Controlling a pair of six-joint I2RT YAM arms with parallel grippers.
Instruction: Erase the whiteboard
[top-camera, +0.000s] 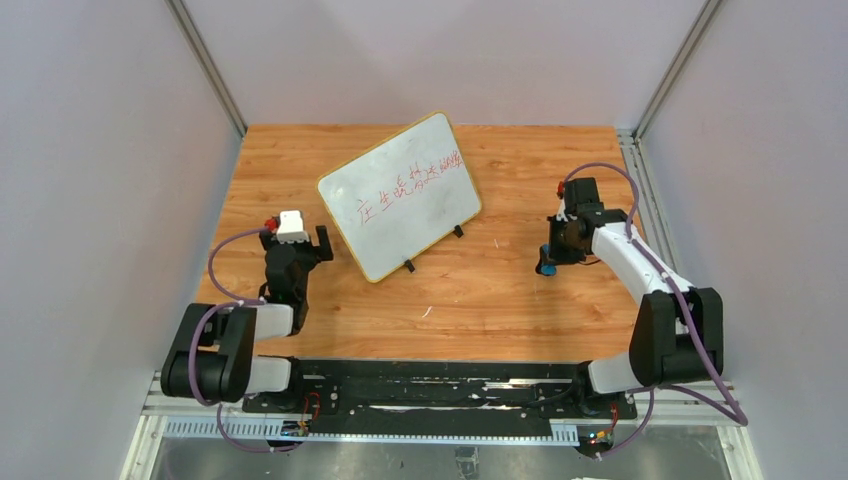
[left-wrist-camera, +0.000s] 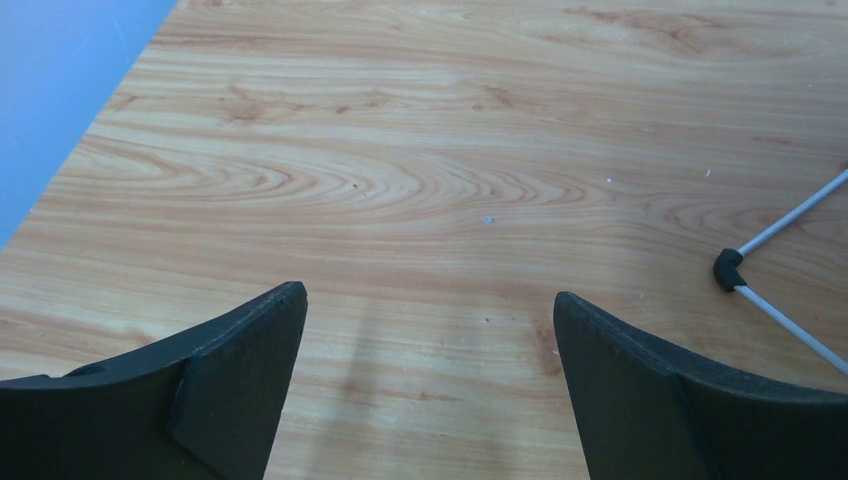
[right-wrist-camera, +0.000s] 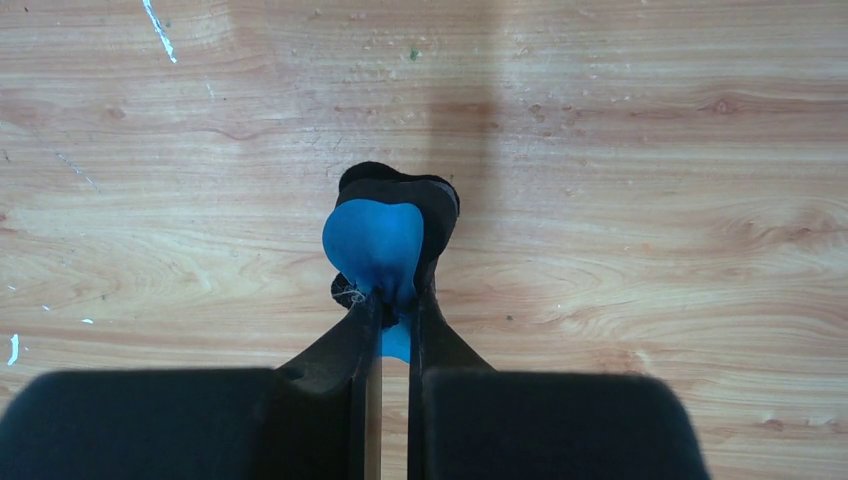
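Observation:
The whiteboard (top-camera: 400, 200) stands tilted at the back middle of the wooden table (top-camera: 470, 290), with red handwriting (top-camera: 410, 185) across it and a yellow rim. My right gripper (top-camera: 547, 262) is low over the table to the board's right. In the right wrist view it (right-wrist-camera: 395, 300) is shut on a small blue eraser (right-wrist-camera: 372, 245) with a black underside, squeezed between the fingertips. My left gripper (top-camera: 297, 240) hovers left of the board, open. The left wrist view shows its jaws (left-wrist-camera: 430, 295) wide apart over bare wood.
A thin grey rod with a black foot (left-wrist-camera: 728, 270) shows at the right edge of the left wrist view. Grey walls close the table on the left, back and right. A black rail (top-camera: 440, 385) runs along the near edge between the arm bases.

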